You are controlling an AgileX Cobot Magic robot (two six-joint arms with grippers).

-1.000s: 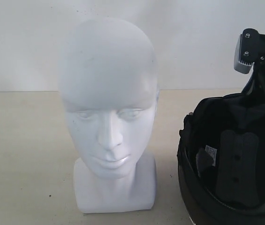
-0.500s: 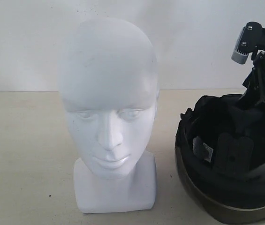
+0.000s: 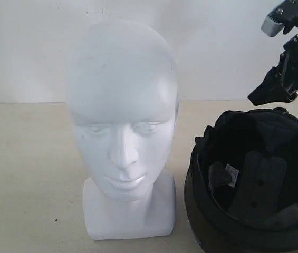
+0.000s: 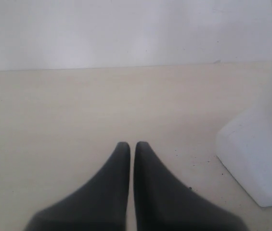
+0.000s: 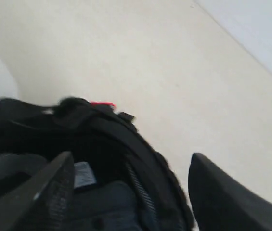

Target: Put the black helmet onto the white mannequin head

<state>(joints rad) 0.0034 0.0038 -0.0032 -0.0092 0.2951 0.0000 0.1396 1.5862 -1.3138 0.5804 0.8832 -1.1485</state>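
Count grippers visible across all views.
2. The left gripper, shut, shows only in its own wrist view, near the base of the white mannequin head. The right gripper, open, hangs above the upturned black helmet. The rig has only two arms, so none is hidden.

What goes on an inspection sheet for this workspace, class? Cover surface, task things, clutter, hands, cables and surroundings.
Surface: pale beige table with a few tiny dark specks.
Task things: white mannequin head upright on its base, nothing on it; black helmet lies beside it on the table, padded opening facing up.
Clutter: nothing seen.
Hands: left hand shut, holding nothing; right hand open, holding nothing, above the helmet.
Cables: nothing seen.
Surroundings: plain white wall behind the table.
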